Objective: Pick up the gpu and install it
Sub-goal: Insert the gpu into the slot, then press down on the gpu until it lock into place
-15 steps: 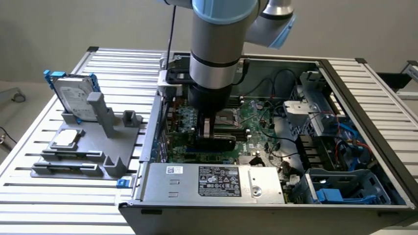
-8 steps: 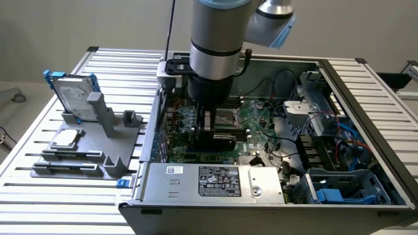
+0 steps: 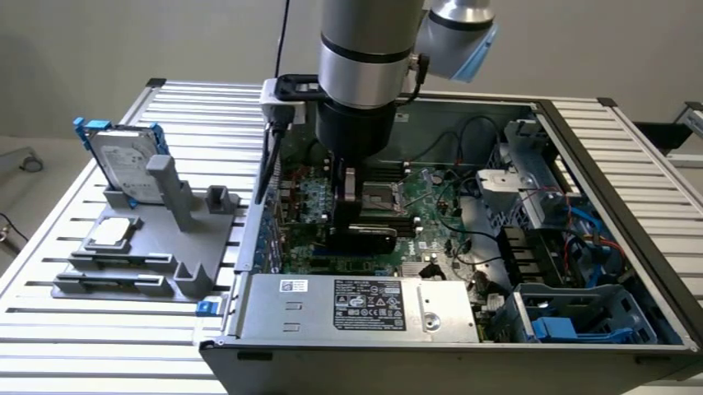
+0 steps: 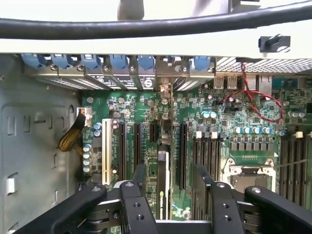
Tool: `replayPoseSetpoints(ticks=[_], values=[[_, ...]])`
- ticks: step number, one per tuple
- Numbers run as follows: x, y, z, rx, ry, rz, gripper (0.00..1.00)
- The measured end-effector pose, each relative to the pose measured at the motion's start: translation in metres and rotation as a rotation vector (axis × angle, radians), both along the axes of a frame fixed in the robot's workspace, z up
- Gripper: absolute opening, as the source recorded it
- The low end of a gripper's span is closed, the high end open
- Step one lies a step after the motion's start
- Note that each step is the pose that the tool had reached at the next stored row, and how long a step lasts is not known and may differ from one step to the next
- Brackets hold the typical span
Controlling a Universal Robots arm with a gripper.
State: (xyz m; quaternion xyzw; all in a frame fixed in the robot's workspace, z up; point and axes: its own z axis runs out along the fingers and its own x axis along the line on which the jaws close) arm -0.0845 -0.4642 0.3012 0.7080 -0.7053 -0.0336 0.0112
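Observation:
The gpu (image 3: 371, 239) stands upright on its edge in a slot of the green motherboard (image 3: 434, 193), inside the open computer case. Its black shroud faces the exterior view's front. In the wrist view the gpu (image 4: 163, 183) is seen edge-on, a thin card running along a slot between the black slots. My gripper (image 3: 354, 210) hangs straight above it. In the wrist view my gripper (image 4: 169, 170) is open, one finger (image 4: 139, 178) on each side of the card with a gap between each pad and the card.
A silver hard drive with blue rails (image 3: 123, 156) stands in a grey holder (image 3: 143, 247) on the slatted table at the exterior view's left. The power supply (image 3: 357, 309) fills the case's front. Cables and a blue drive cage (image 3: 582, 317) crowd its right side.

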Motion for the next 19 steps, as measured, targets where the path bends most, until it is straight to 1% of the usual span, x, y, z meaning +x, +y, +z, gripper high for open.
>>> replayPoseSetpoints(ticks=[2,4,6,7,9,10,12,13,19], values=[[0.0000,0.0000,0.0037,-0.0002,0.0001,0.000,0.52],[0.0000,0.0000,0.0039,0.0004,-0.0001,0.000,0.50],[0.0000,0.0000,0.0040,0.0004,-0.0001,0.000,0.38],[0.0000,0.0000,0.0040,0.0002,0.0000,0.000,0.38],[0.0000,0.0000,0.0041,0.0001,0.0001,0.000,0.26],[0.0000,0.0000,0.0041,0.0002,0.0001,0.000,0.26],[0.0000,0.0000,0.0041,0.0002,0.0001,0.000,0.14],[0.0000,0.0000,0.0041,0.0002,0.0001,0.000,0.11],[0.0000,0.0000,0.0041,0.0002,0.0001,0.000,0.11]])
